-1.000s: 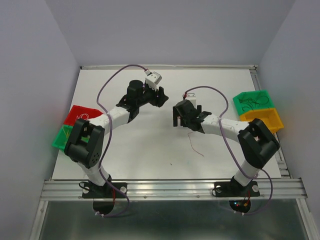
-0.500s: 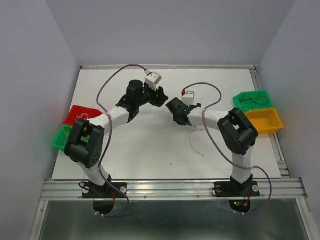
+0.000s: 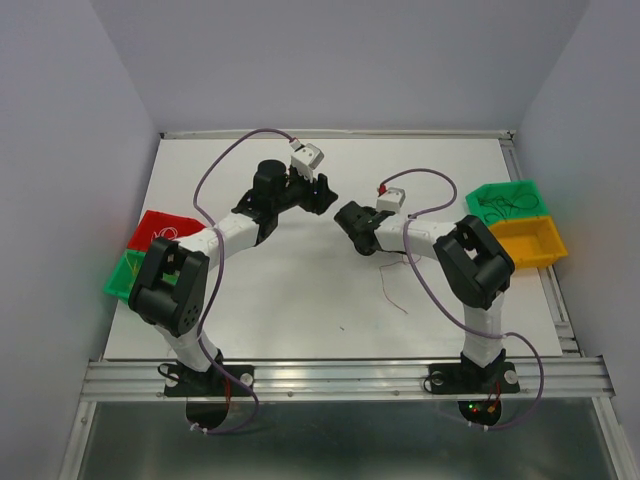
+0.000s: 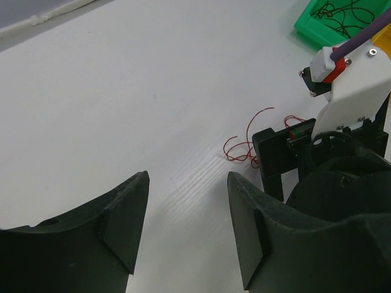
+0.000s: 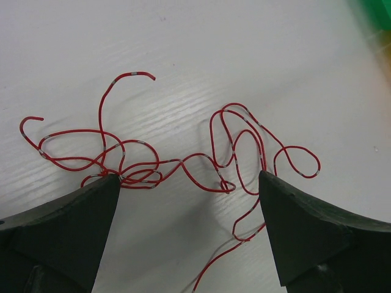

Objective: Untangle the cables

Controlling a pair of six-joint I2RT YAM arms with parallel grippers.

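Observation:
A loose tangle of thin red cables (image 5: 183,162) lies on the white table, with loops spread left and right and one strand trailing toward the near edge. My right gripper (image 5: 189,177) hovers right over it, open wide, its fingertips at either side of the tangle and nothing between them. In the top view the right gripper (image 3: 350,215) is at mid-table and a red strand (image 3: 392,297) trails out behind it. My left gripper (image 4: 188,177) is open and empty over bare table, with the red cables (image 4: 244,143) just ahead and right of it. In the top view the left gripper (image 3: 325,195) faces the right one.
A green bin (image 3: 508,203) holding dark thin wires and a yellow bin (image 3: 528,242) sit at the right edge. A red bin (image 3: 160,230) and a green bin (image 3: 120,278) sit at the left edge. Purple arm cords arch over both arms.
The right arm has folded its elbow in toward the centre, and its gripper has shifted a little to the right over the red tangle. The left arm has not moved.

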